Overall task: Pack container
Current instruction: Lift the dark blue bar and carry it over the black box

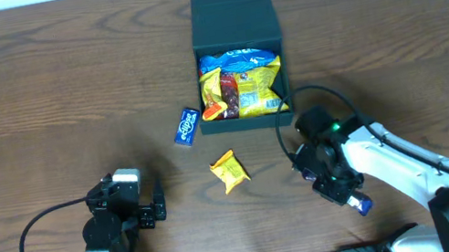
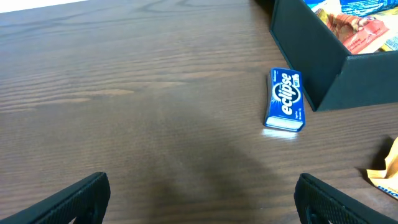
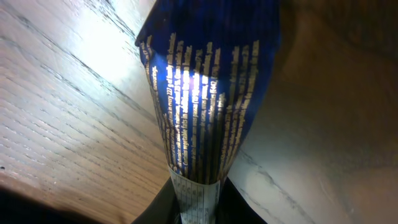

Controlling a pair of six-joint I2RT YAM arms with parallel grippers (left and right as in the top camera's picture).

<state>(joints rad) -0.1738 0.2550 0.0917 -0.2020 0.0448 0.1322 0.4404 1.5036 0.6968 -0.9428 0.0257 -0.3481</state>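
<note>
Your right hand is clenched on a blue foil packet, pinched around its middle, likely so it can drop into the container. That box stands open at the far middle of the surface, already well filled. Your left hand rests spread and empty. An Eclipse gum pack and a yellow snack packet lie loose before the box.

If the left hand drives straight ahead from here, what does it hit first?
Nothing, as far as its wrist view shows: only bare table lies ahead of the left hand. The gum box and container sit right of that line, though depth is unclear.
</note>
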